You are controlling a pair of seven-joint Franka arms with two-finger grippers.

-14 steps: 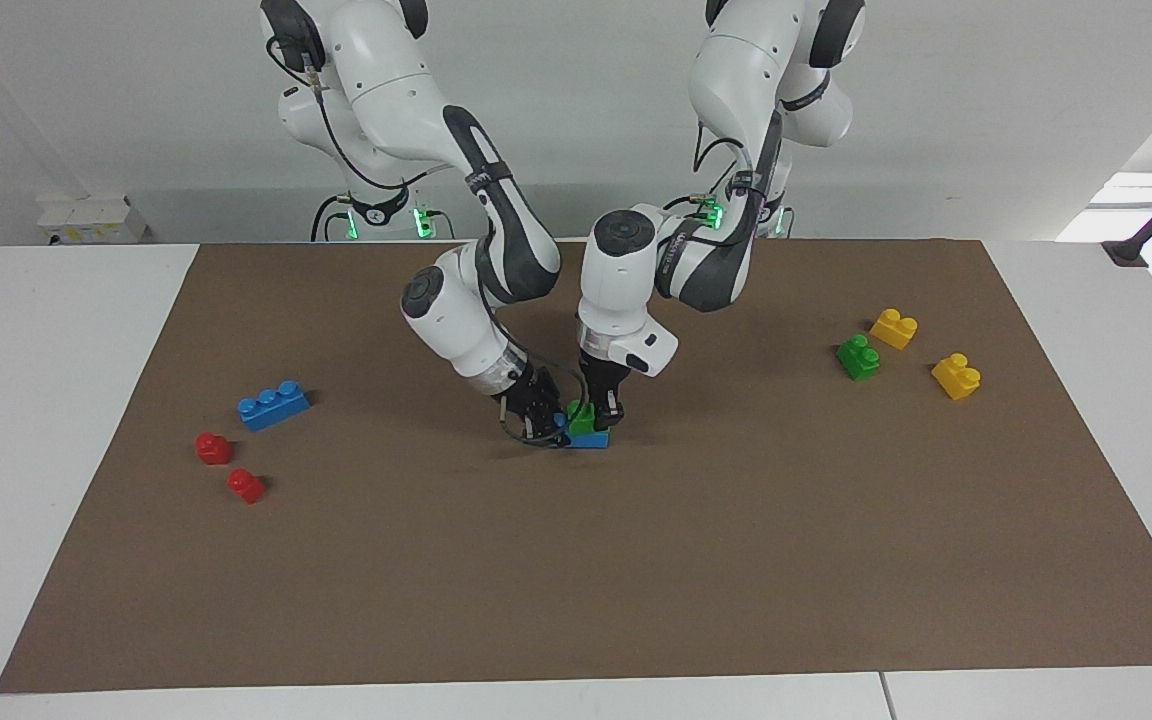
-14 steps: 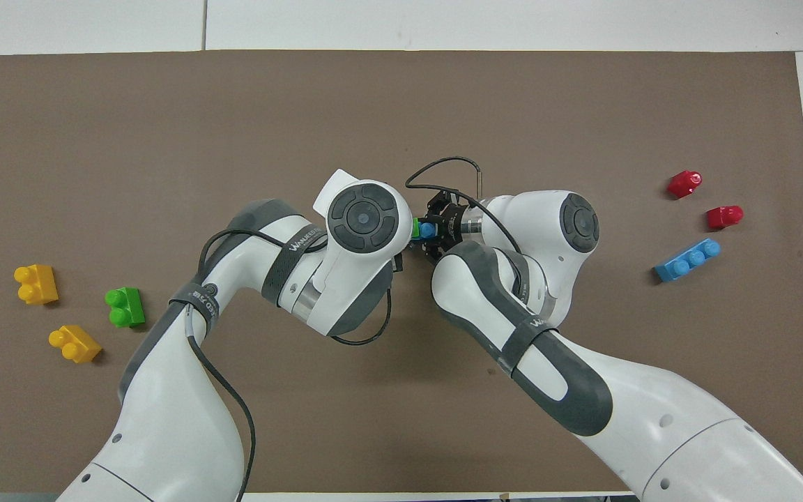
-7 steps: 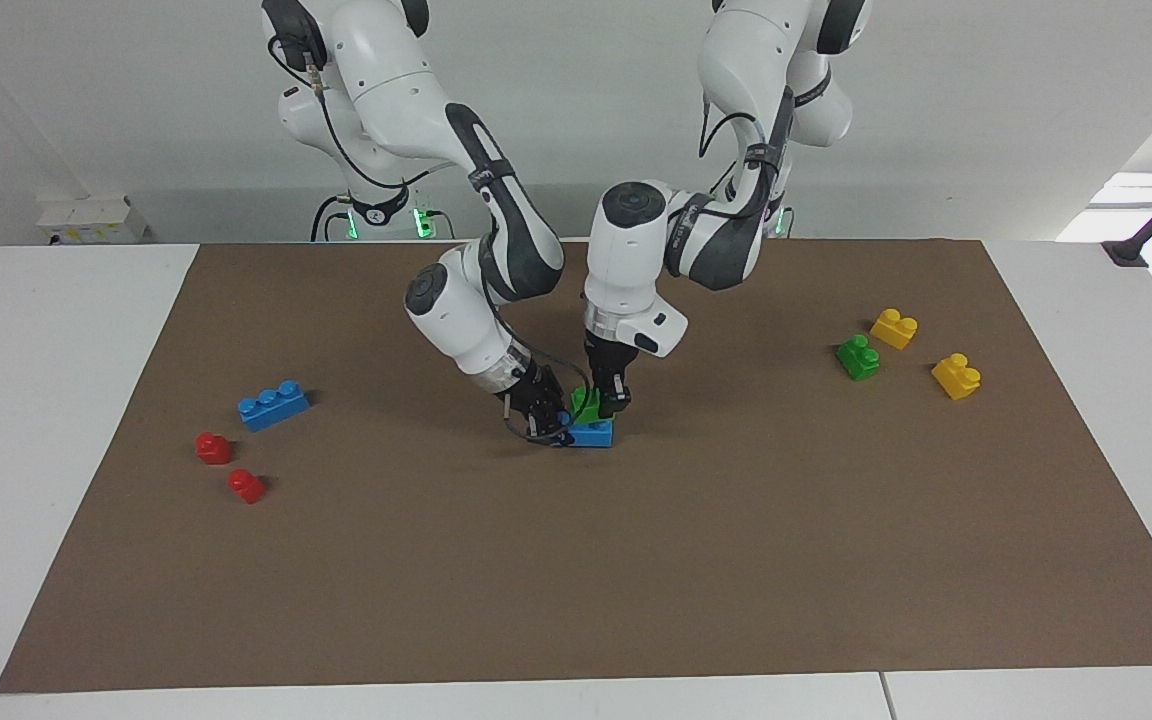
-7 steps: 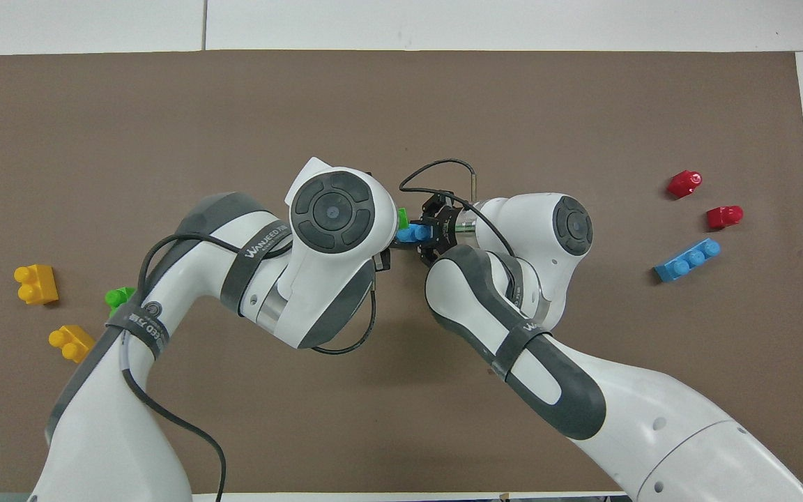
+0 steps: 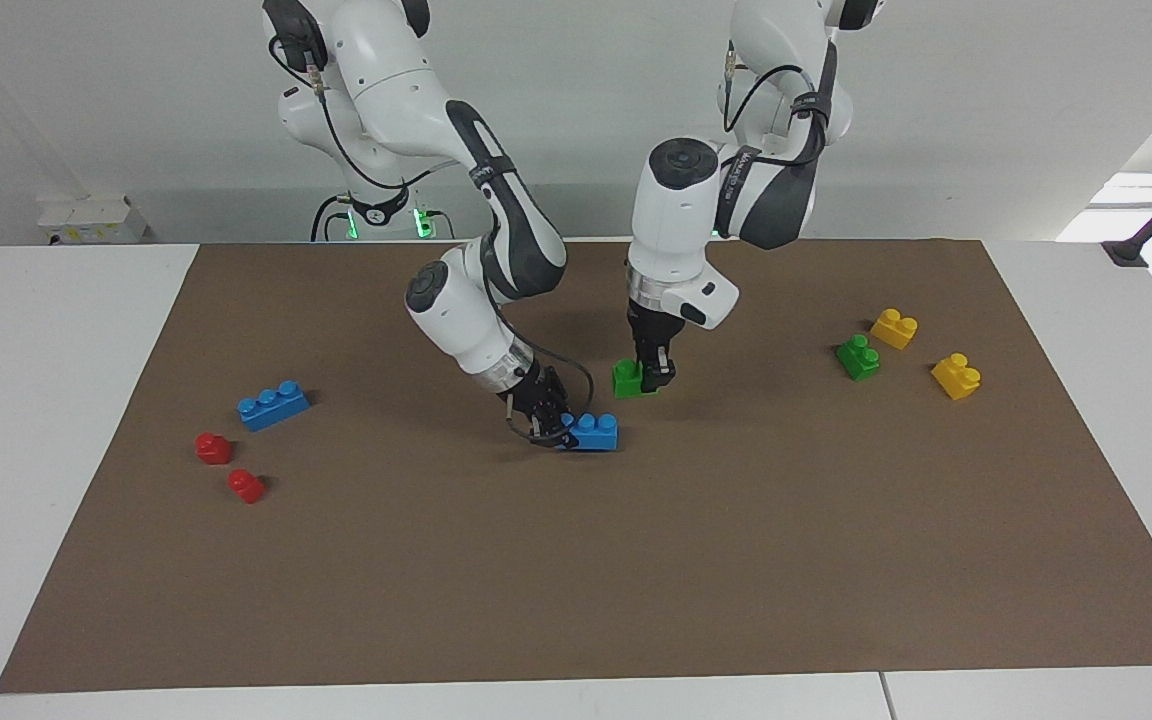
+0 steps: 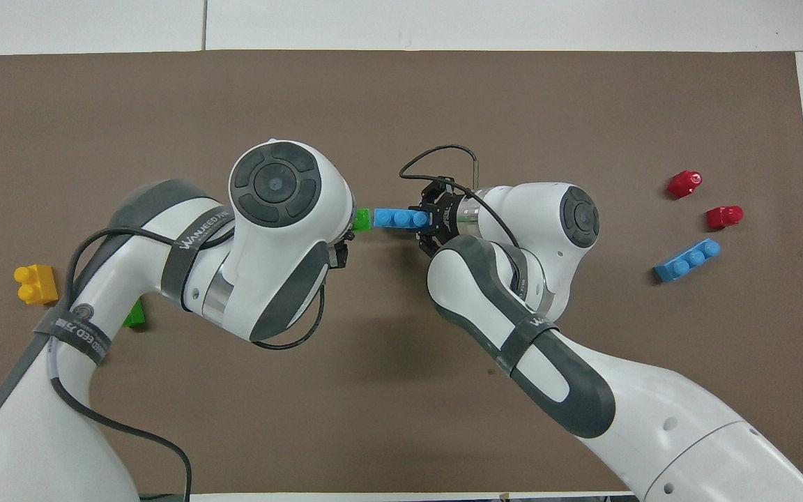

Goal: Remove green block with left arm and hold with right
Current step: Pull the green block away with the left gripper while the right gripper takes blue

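Note:
The bright-green two-stud block (image 5: 627, 380) is off the blue three-stud brick (image 5: 592, 432) and hangs in my left gripper (image 5: 652, 380), which is shut on it well above the brown mat (image 5: 736, 560). My right gripper (image 5: 554, 428) is shut on one end of that blue brick, which rests low at the mat. In the overhead view the green block (image 6: 361, 219) peeks out beside the blue brick (image 6: 396, 219). The left wrist hides the left gripper there. The right gripper (image 6: 425, 219) clamps the brick's end.
A second blue brick (image 5: 273, 405) and two red blocks (image 5: 214, 448) (image 5: 246, 486) lie toward the right arm's end. A darker green brick (image 5: 858, 356) and two yellow bricks (image 5: 893, 328) (image 5: 956, 376) lie toward the left arm's end.
The left gripper pulled the green block off the blue brick and lifted it away toward the left arm's end. The right gripper kept its hold on the blue brick.

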